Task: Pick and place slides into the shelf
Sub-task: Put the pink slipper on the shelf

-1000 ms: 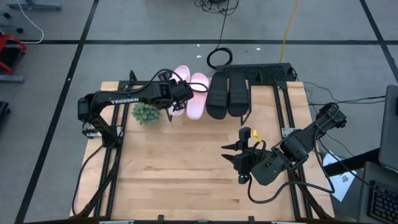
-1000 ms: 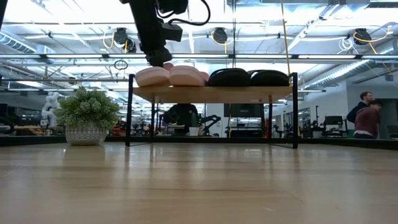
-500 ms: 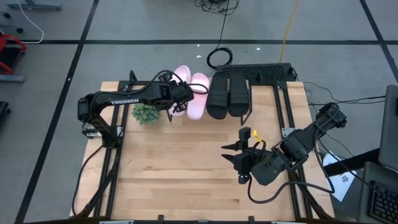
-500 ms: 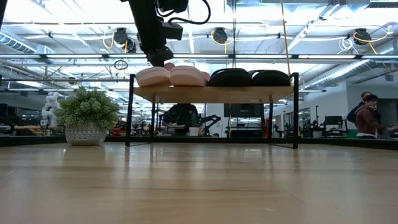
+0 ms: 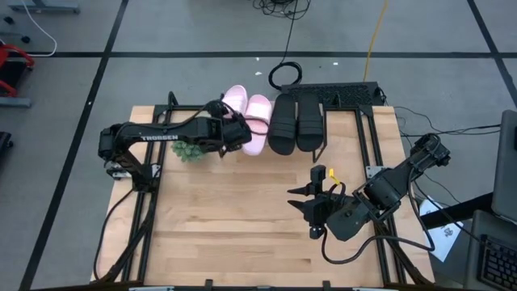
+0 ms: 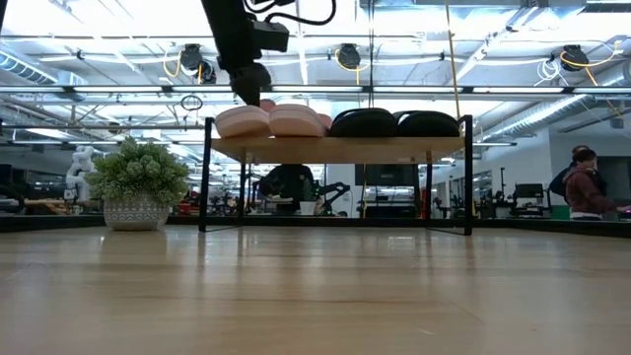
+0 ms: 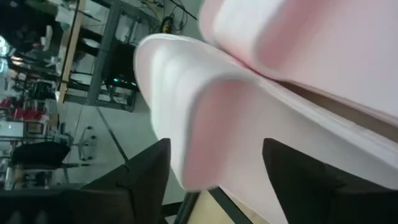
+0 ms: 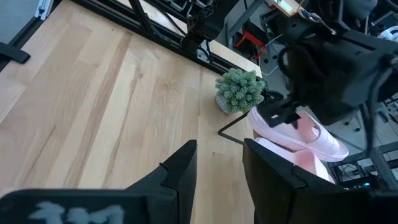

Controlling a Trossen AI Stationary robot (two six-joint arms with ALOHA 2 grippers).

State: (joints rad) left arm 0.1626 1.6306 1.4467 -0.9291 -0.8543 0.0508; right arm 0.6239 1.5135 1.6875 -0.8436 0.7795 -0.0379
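Observation:
Both pink slides (image 6: 268,120) and both black slides (image 6: 394,122) lie side by side, soles down, on the shelf's wooden top board (image 6: 335,148). From above, the pink pair (image 5: 246,113) is on the left and the black pair (image 5: 295,123) on the right. My left gripper (image 5: 240,134) is open at the left side of the left pink slide (image 7: 205,112). Its fingers (image 7: 146,177) are spread along that side. In the low view this gripper (image 6: 254,91) hangs just above the slide. My right gripper (image 8: 217,177) is open and waits over the table's right side (image 5: 311,202). My left gripper is at the left side of the left pink slide (image 7: 193,143) with open fingers, coming from the table's left and above. I cannot tell whether either finger touches it. The slide lies flat on the shelf's board.
A small potted plant (image 5: 187,150) stands on the table left of the shelf, under my left arm, also seen in the low view (image 6: 138,182). The bare wooden tabletop (image 5: 226,218) stretches in front of the shelf. Cables lie on the floor beyond (image 5: 284,74). A person (image 6: 584,182) shows far back.
My left gripper has drawn back a little toward the table's near edge and risen slightly above the left pink slide. All the slides have stayed where they were on the shelf.

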